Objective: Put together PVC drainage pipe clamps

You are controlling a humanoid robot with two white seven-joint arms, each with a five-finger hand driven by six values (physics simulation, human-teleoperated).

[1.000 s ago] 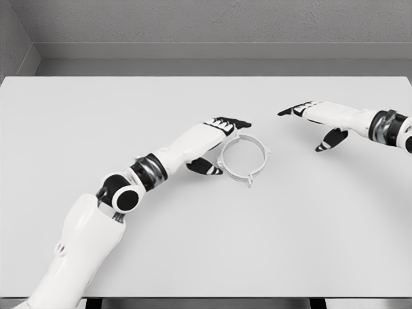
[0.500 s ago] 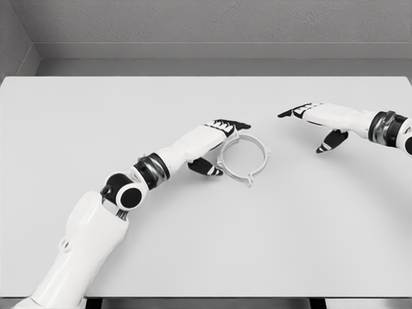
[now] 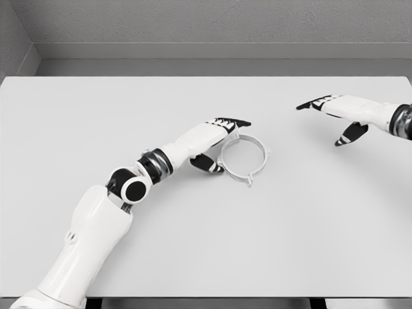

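A white ring-shaped pipe clamp (image 3: 243,157) lies flat on the white table (image 3: 206,244) near the middle. My left hand (image 3: 219,143) lies right beside its left rim, black-tipped fingers stretched over the top left edge and the thumb low by the lower left edge; it is open and holds nothing. Whether the fingers touch the ring I cannot tell. My right hand (image 3: 336,120) hovers at the far right, well away from the clamp, fingers spread and empty.
The table's back edge meets a grey wall (image 3: 206,26). The front edge runs along the bottom of the view.
My right hand has drawn back to the right, farther from the clamp. The left forearm has shifted slightly; the hand stays at the ring's left rim. The clamp has not moved.
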